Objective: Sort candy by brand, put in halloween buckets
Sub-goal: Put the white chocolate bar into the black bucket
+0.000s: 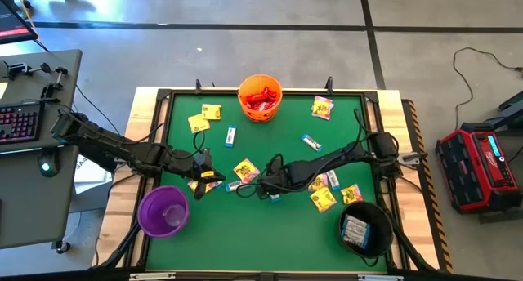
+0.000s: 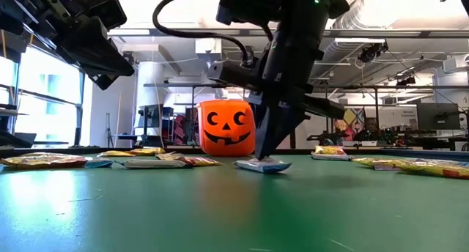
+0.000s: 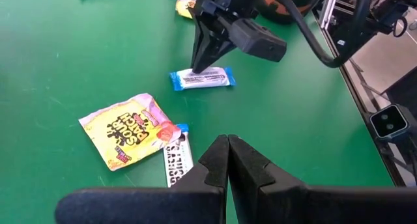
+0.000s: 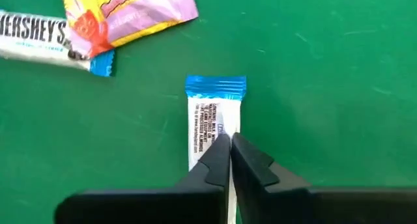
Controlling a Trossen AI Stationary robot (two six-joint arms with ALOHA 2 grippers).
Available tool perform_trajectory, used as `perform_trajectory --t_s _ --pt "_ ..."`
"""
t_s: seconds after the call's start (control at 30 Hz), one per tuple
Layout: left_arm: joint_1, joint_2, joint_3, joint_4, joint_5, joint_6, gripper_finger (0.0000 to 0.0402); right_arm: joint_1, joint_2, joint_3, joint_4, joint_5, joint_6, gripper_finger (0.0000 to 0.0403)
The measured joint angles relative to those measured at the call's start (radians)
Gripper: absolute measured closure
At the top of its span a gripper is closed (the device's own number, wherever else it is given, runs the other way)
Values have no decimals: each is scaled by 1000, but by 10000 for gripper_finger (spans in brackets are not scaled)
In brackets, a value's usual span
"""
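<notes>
Three buckets: orange pumpkin bucket (image 1: 260,98) at far edge centre, purple bucket (image 1: 163,211) near-left, black bucket (image 1: 364,227) near-right, all on green table (image 1: 270,240)
Open room: bare green along the near edge between purple and black buckets; also a bare strip near the middle behind the grippers
Edges: dark frame rims the mat, wooden border outside it; candy mostly sits away from the rim
Orange contents: red packets piled inside
Purple contents: nothing seen inside from above
Black contents: white-blue packets
Right gripper (image 1: 267,191): mid-table, tips pinched together over a white-blue bar (image 4: 213,123) lying flat on the mat; bar not lifted
Left gripper (image 1: 204,183): just left of centre, fingers clenched, holding nothing, above the mat
Loose candy: yellow packets (image 1: 322,108) scattered at far left, far right and near the black bucket; white-blue bars between them
Writing: "HERSHEY'S" on a white-blue bar (image 4: 39,36) in right wrist view; "SOUR PATCH" on yellow packet (image 3: 129,129) in left wrist view
Small print on bar under right gripper: cannot read
</notes>
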Motion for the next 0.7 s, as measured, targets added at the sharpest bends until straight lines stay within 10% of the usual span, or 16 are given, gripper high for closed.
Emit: perform_trajectory --t_s 0.7 --pt "0 0 -1 0 0 1 401 7 -146 0 -9 -72 -216 373"
